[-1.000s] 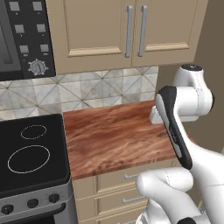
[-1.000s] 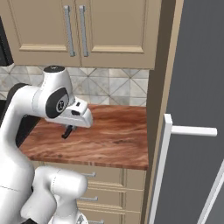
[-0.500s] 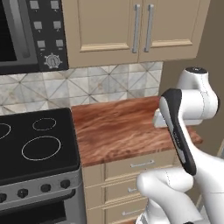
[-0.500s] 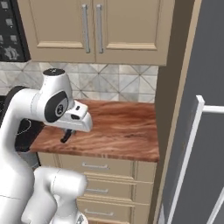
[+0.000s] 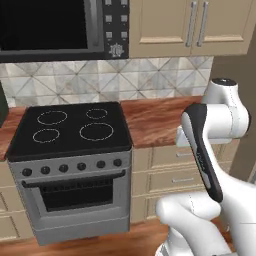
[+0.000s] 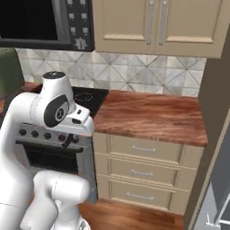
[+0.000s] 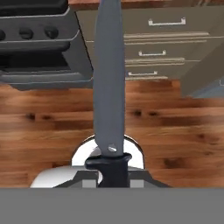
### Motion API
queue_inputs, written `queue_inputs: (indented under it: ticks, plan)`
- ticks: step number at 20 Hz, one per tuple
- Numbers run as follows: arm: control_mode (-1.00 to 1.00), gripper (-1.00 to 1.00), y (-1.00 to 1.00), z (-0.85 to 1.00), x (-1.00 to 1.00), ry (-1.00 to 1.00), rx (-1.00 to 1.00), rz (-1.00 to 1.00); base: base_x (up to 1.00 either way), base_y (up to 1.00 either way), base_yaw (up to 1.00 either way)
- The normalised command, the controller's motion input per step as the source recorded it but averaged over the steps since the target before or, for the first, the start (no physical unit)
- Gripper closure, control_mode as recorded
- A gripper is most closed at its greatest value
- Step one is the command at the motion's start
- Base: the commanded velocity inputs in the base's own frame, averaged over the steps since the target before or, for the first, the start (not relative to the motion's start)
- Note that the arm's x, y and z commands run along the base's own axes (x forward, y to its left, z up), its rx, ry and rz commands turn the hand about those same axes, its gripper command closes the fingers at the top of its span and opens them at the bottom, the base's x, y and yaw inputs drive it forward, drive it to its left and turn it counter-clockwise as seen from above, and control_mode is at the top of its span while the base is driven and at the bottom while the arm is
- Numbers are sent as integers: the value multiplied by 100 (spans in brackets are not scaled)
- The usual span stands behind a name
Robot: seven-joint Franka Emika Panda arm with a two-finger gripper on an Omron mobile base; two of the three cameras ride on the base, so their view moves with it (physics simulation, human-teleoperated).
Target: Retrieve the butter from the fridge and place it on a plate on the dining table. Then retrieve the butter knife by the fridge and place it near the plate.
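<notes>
The gripper (image 7: 113, 177) is clamped on the black handle of the butter knife (image 7: 109, 83), whose grey blade points straight away from the hand. Beyond the blade lie a wooden floor (image 7: 175, 131), beige drawers (image 7: 162, 48) and an oven (image 7: 39, 48).

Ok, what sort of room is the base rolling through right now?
A home kitchen, by the look of it: a black-topped stove with oven below, a microwave above it, and a wood-topped counter with beige drawers and wall cabinets.
</notes>
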Motion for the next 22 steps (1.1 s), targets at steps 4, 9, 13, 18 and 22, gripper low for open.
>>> queue_inputs:
  ticks: [4, 9, 13, 18, 22]
  plan:
    - [100, 100, 0, 0, 0, 0, 0, 0, -74, 49, 71]
    - [100, 100, 0, 0, 0, 0, 0, 0, -34, 51, 93]
    - [100, 100, 0, 0, 0, 0, 0, 0, -3, 34, 95]
    - [100, 100, 0, 0, 0, 0, 0, 0, 15, 12, 85]
    - [100, 100, 0, 0, 0, 0, 0, 0, 63, 0, 81]
